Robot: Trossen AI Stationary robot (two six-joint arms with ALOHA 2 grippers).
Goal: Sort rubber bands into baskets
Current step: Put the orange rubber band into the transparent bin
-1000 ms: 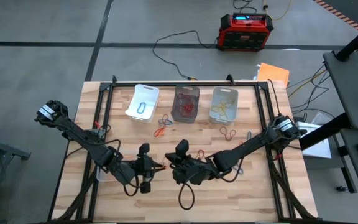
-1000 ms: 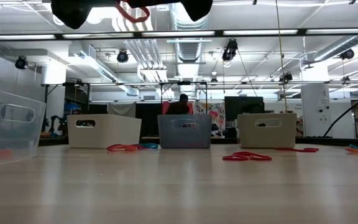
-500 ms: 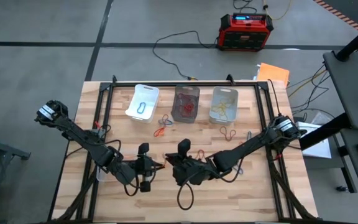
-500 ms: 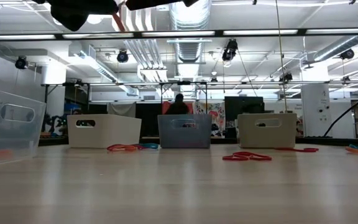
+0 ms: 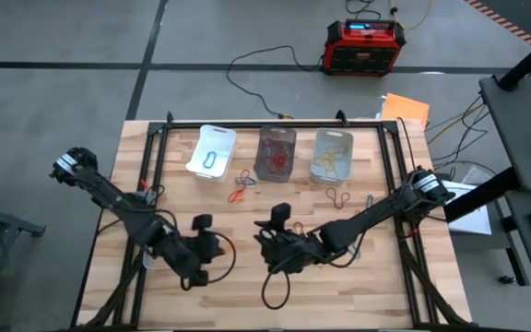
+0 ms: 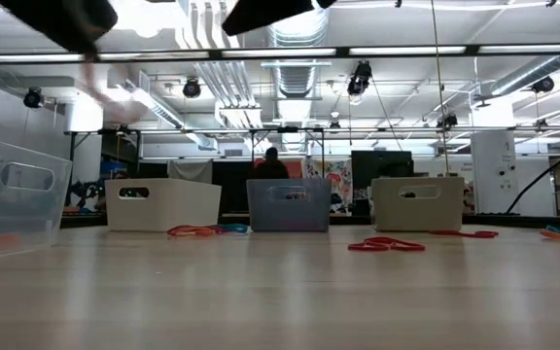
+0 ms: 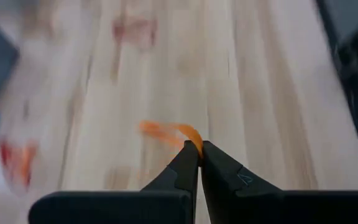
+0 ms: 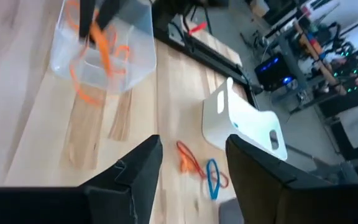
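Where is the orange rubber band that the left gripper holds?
The orange rubber band is pinched in the left gripper above bare wooden table, near the front left of the high view.

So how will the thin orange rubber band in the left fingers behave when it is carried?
The thin orange rubber band droops past the left gripper's shut fingers, so it is probably floppy and very light. Pinched at one spot only, it may swing or slip.

Red-and-black box (image 5: 364,46) (floor, beyond table (image 5: 182,207))
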